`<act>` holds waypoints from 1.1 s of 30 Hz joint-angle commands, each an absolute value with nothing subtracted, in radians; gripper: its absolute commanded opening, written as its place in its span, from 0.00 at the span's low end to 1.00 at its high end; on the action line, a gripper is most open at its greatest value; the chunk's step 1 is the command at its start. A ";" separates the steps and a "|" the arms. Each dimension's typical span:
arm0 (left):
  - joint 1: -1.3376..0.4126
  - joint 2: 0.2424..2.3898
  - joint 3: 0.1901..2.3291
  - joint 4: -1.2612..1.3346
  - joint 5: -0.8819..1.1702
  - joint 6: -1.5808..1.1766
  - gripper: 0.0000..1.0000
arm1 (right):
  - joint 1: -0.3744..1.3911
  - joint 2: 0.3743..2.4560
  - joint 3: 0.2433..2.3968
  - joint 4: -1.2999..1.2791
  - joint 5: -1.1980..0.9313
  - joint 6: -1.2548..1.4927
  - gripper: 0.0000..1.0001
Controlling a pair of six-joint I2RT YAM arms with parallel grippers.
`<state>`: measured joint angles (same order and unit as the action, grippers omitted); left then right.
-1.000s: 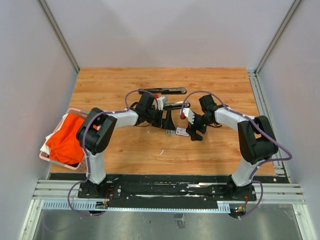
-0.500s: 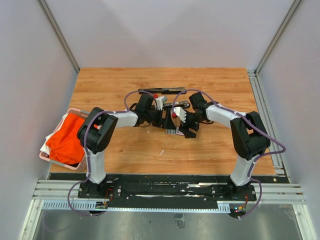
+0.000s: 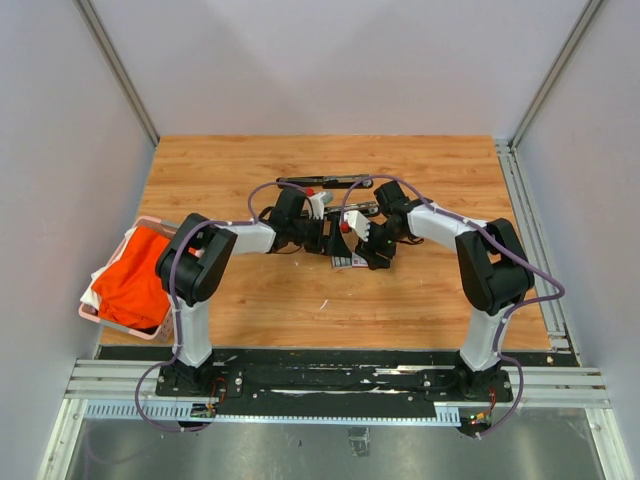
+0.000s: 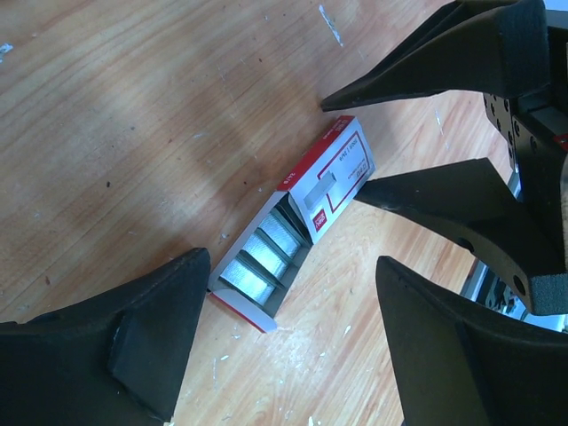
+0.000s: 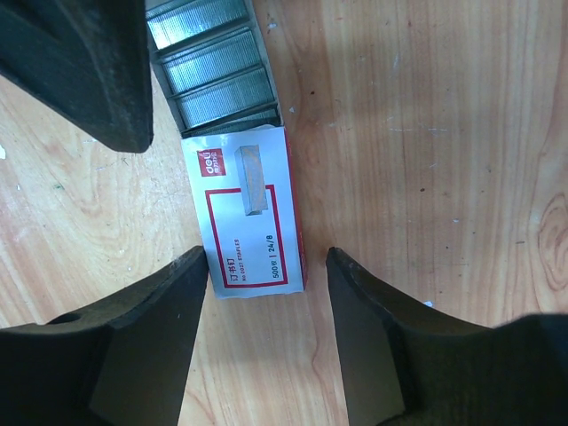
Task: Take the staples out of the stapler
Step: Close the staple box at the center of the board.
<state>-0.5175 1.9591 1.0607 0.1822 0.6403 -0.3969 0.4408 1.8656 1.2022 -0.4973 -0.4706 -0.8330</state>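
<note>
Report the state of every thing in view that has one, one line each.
staple box, slid partly open
staple strips, lying in the box's open part
left gripper, open, astride the box's open end
right gripper, open, astride the box's sleeved end
stapler, lying flat; open or shut unclear
pink basket, holding orange cloth

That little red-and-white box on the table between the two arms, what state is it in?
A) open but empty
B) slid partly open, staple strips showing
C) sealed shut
B: the box has its sleeve slid partway off, and rows of silvery staple strips show in the uncovered part.
</note>
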 commanded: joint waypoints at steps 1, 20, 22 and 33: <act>-0.512 1.960 1.018 0.032 0.545 -0.336 0.83 | 0.456 1.892 1.204 -0.538 -0.473 -0.822 0.58; -0.501 1.922 0.966 0.056 0.619 -0.359 0.79 | 0.456 1.893 1.207 -0.551 -0.497 -0.834 0.52; -0.511 1.931 0.978 0.062 0.617 -0.370 0.79 | 0.456 1.890 1.205 -0.552 -0.498 -0.834 0.52; -0.535 1.977 1.003 0.093 0.593 -0.401 0.77 | 0.456 1.883 1.200 -0.560 -0.518 -0.850 0.46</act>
